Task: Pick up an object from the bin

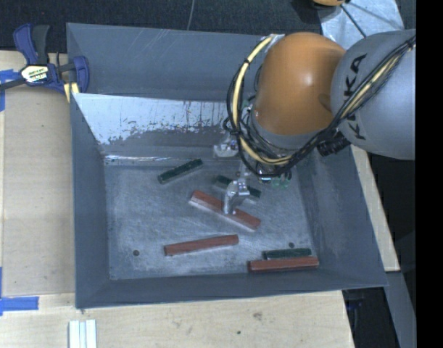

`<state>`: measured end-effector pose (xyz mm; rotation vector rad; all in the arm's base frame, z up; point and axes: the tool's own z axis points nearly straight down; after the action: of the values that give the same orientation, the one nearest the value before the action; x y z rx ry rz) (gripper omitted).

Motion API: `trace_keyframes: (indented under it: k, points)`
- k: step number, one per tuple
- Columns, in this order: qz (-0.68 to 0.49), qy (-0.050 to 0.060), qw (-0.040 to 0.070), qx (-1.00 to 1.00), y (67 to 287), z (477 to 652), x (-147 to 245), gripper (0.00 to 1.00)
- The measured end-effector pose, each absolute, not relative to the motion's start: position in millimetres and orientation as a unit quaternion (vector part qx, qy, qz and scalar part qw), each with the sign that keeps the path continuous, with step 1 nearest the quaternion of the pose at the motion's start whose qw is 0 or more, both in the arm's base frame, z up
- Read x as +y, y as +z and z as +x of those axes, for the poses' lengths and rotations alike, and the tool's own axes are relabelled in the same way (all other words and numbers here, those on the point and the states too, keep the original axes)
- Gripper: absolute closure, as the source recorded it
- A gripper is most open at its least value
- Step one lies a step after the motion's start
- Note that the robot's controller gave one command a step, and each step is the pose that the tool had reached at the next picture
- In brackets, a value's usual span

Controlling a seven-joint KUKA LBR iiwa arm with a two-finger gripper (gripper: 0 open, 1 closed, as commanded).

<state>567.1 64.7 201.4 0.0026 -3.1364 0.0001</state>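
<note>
The pincer (234, 198), spread or pressed together I cannot tell, sits low on the reddish-brown bar (205, 200) lying aslant mid-floor in the bin (87, 230), and should, I judge, straddle its narrow width squarely before lifting straight up.

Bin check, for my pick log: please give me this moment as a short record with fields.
bin: grey metal, holding loose bars
gripper: low over the bin's middle, right at the centre red bar
centre red bar: slanted, partly hidden by the gripper
lower red bar: lying alone
corner red bar: lower right
corner green bar: just above the corner red bar
upper green bar: upper left, apart
grasp: cannot tell
</note>
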Motion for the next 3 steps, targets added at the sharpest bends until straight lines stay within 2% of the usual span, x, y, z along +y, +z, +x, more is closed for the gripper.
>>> trace_keyframes:
  k: [1,2,3]
  points:
    - [0.0,0.0,-0.002,-1.0,205.9,568.8,64.6,0.0]
    - [0.029,0.0,-0.005,-1.0,164.1,568.7,52.9,0.0]
    - [0.013,-0.001,-0.009,-1.0,79.8,574.1,59.6,1.0]
